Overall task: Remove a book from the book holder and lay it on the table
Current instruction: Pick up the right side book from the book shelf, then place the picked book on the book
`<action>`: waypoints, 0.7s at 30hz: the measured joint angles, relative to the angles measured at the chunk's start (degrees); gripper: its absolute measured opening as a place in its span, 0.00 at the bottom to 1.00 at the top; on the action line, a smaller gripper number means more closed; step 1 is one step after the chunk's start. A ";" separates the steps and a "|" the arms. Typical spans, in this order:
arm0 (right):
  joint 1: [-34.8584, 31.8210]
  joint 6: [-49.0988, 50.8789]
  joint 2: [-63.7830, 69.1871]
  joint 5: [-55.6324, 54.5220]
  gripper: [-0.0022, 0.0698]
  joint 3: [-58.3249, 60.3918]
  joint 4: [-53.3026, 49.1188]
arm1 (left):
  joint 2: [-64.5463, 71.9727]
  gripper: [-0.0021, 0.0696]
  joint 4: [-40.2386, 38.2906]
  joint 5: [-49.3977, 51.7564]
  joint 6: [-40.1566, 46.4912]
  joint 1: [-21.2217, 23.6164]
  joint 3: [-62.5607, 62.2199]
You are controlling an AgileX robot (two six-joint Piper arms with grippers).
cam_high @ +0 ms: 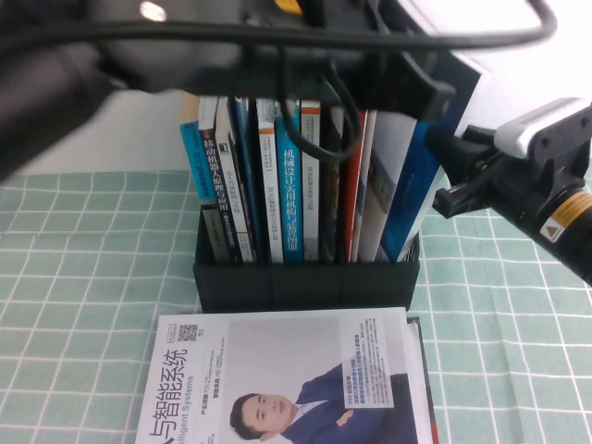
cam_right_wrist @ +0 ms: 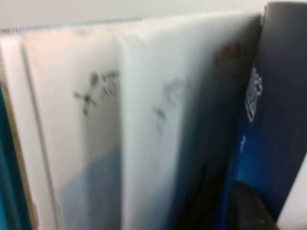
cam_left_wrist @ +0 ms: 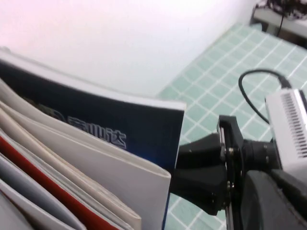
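- Thin blue-backed magazine (cam_high: 413, 180) is standing in the rightmost slot of the black mesh file rack (cam_high: 305, 282).
- Right gripper (cam_high: 442, 153) is sitting at its right side; jaw state unreadable.
- Left gripper (cam_high: 319, 65) is hovering above the rack; grip unclear.
- Magazine looks light, floppy, glossy: pinching near the spine seems best.

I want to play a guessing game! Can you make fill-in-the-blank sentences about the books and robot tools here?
The thin blue-backed magazine stands at the black plastic book holder's ____ end.
The right tool is beside that ____.
The left tool is ____ the book holder.
The white magazine showing a man in a ____ suit lies on the pale green grid-cloth table.

Answers: right; magazine; above; blue
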 joint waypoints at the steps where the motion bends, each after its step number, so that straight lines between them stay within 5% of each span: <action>1: 0.12 -1.40 -1.26 1.03 0.24 0.14 0.83 | -2.00 0.03 0.18 0.09 0.24 0.00 0.00; 14: -0.17 -23.11 -26.68 3.82 0.23 0.39 9.48 | -23.17 0.03 10.81 3.99 -0.60 0.00 -0.03; 21: -0.67 -21.10 -37.80 18.26 0.21 -4.37 -8.64 | -29.83 0.03 16.39 10.61 -3.18 0.00 -0.03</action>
